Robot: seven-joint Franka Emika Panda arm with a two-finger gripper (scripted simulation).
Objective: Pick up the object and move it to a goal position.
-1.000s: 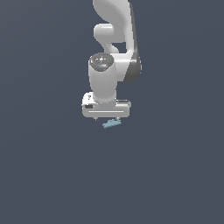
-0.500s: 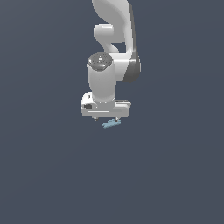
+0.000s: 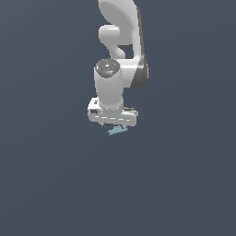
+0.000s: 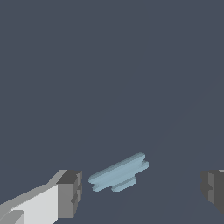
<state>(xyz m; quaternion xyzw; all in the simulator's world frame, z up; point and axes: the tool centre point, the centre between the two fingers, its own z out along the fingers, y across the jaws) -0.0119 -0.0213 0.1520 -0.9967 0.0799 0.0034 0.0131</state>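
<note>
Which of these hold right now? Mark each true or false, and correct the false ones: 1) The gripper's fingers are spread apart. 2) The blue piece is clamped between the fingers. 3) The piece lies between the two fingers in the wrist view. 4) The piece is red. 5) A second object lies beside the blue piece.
1) True: the gripper is open, with a wide gap between its fingers.
2) False: the light blue piece touches neither finger; bare gaps show on both sides.
3) True: it sits in the gap, nearer one finger than the other.
4) False: it is light blue.
5) False: only this one piece shows, just under the gripper in the exterior view.
</note>
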